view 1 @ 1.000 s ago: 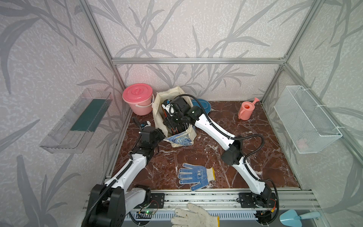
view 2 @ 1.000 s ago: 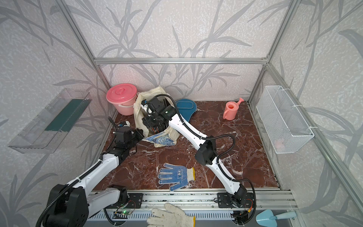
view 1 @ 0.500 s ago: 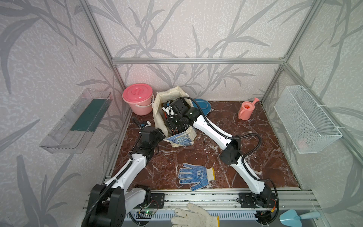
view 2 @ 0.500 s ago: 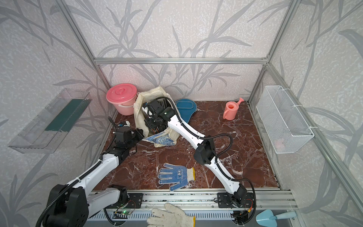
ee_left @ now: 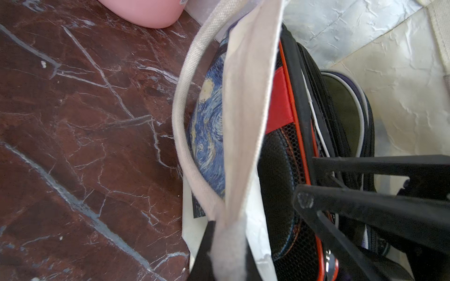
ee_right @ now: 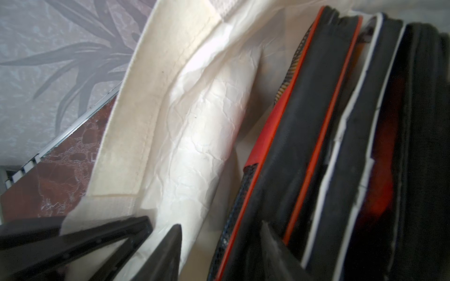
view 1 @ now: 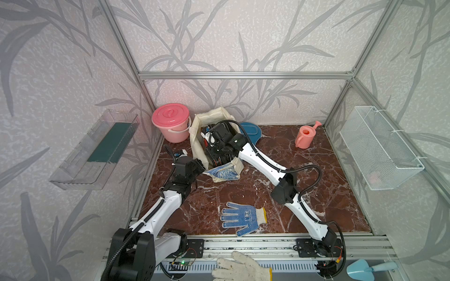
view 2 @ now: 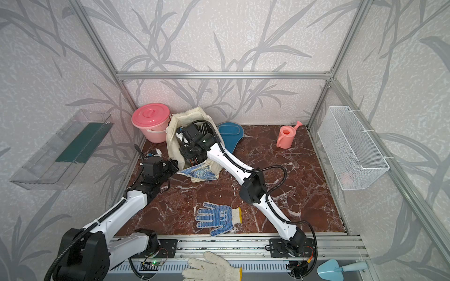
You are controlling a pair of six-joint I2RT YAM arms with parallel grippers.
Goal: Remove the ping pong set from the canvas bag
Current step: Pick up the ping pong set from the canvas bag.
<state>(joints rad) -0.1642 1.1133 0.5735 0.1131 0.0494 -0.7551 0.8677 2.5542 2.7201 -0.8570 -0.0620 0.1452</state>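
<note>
The cream canvas bag [view 1: 225,171] [view 2: 202,172] stands at the back left with its blue swirl print facing forward. My left gripper [ee_left: 226,255] [view 1: 199,165] is shut on the bag's rim cloth [ee_left: 246,97]. Inside stand several cases of the ping pong set: a black-red one [ee_left: 280,102] [ee_right: 304,121], an olive one [ee_left: 343,102] and a dark one with white piping [ee_right: 365,121]. My right gripper [ee_right: 221,225] [view 1: 215,153] reaches into the bag. It is open, with its jaws astride the black-red case's red-piped edge. A blue case [view 1: 250,131] [view 2: 230,135] lies on the table right of the bag.
A pink lidded bucket [view 1: 171,121] stands left of the bag, against the wall. A pink watering can [view 1: 304,136] sits at the back right. A blue-dotted glove [view 1: 241,217] lies front centre. A wire basket [view 1: 379,148] and a clear shelf [view 1: 95,150] hang on the side walls.
My right gripper has sunk a little deeper into the bag and its jaws have narrowed around the case edge. The left gripper has kept its hold and place.
</note>
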